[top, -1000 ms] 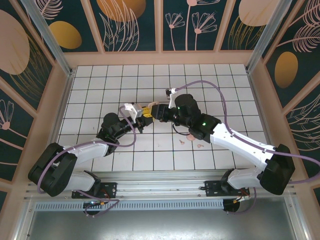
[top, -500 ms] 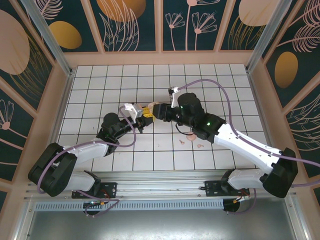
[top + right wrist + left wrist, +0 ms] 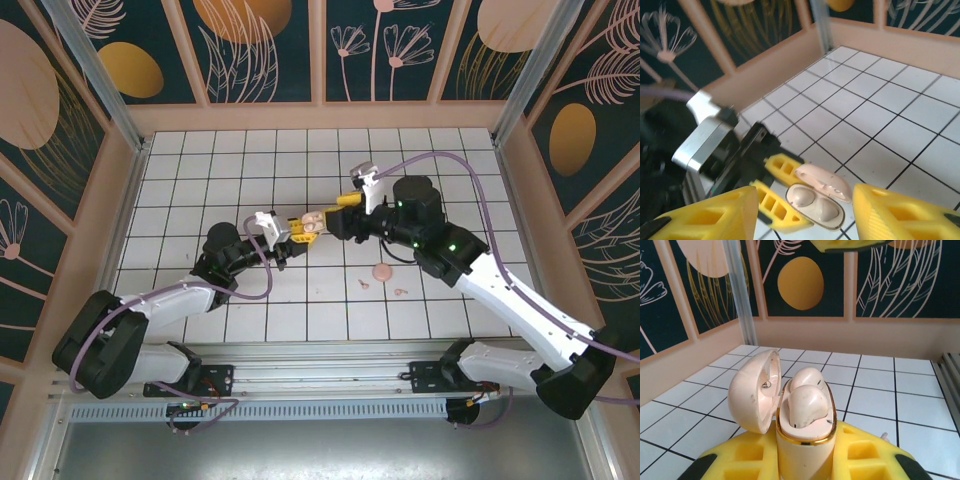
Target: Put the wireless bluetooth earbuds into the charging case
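Pink case — base within left tool

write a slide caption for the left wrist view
left claw gripping the open charging case, two earbuds inside

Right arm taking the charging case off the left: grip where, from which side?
Probably the charging case body, at the end sticking out past the left end effector, below the gold rim. Come head-on from opposite it: the open lid stands hinged along one long side and the earbuds sit exposed on top.
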You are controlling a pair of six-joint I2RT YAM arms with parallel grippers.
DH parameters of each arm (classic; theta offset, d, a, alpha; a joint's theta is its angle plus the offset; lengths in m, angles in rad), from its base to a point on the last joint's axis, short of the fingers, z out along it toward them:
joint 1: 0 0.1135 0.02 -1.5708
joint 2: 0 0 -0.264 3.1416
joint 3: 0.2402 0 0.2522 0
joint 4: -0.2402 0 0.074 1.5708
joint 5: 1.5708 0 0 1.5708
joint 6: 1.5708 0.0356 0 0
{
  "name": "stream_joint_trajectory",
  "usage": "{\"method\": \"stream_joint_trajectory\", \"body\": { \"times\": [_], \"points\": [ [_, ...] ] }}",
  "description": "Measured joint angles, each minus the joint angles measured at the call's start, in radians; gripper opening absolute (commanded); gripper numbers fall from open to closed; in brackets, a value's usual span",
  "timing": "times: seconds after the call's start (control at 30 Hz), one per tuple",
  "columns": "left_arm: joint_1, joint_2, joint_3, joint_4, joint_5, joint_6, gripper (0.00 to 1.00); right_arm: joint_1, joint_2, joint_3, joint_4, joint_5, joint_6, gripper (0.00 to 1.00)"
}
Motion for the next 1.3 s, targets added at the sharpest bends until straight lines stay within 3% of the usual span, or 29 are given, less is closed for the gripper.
{"method": "stream_joint_trajectory", "body": {
  "times": [0.07, 0.2, 0.53, 0.87, 1.3],
  "points": [
    [0.000, -0.006, 0.010, -0.035, 0.007, 0.032, 0.12, 0.000, 0.000, 0.023, -0.061, -0.031, -0.147, 0.70],
    [0.000, -0.019, 0.021, -0.083, 0.011, 0.077, 0.12, 0.000, 0.026, 0.102, -0.177, -0.047, -0.384, 0.76],
    [0.000, -0.035, 0.025, -0.143, 0.025, 0.126, 0.12, 0.021, 0.187, 0.195, -0.333, -0.002, -0.760, 0.79],
    [0.000, -0.037, 0.029, -0.154, 0.025, 0.127, 0.12, 0.023, 0.283, 0.229, -0.389, -0.034, -0.878, 0.75],
    [0.000, -0.040, 0.029, -0.180, 0.012, 0.127, 0.12, 0.024, 0.272, 0.238, -0.440, -0.079, -0.893, 0.61]
  ]
}}
